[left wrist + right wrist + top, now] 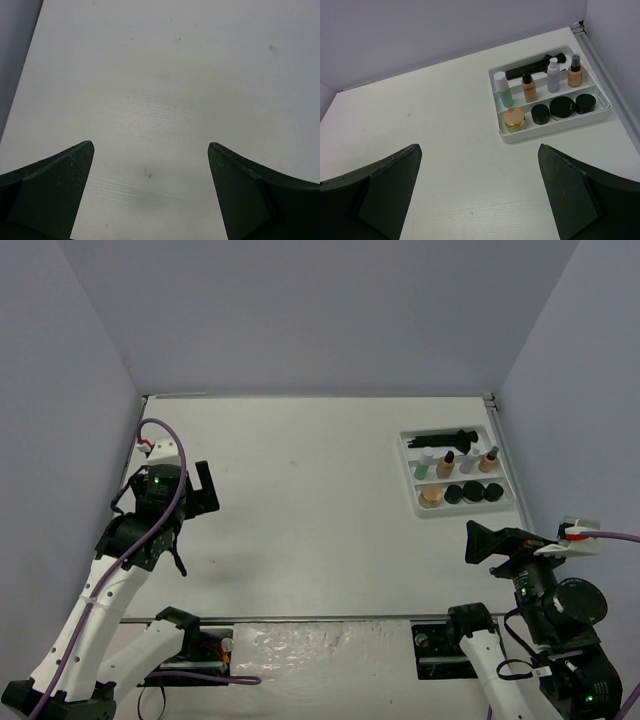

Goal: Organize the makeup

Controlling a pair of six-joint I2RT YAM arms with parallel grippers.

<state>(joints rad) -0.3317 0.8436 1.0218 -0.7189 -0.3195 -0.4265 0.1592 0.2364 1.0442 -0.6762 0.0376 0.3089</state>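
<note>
All the makeup sits in the white tray at the back right of the table. Thin black brushes lie in its far row. A green bottle, two tan bottles and a clear-grey bottle stand in the middle row. The near row holds a tan jar and three black jars. My right gripper hovers open and empty, nearer than the tray. My left gripper is open over bare table at the far left.
Grey walls close in the white table on the left, back and right. A metal rail runs along the right edge just beyond the tray. Both arm bases stand at the near edge.
</note>
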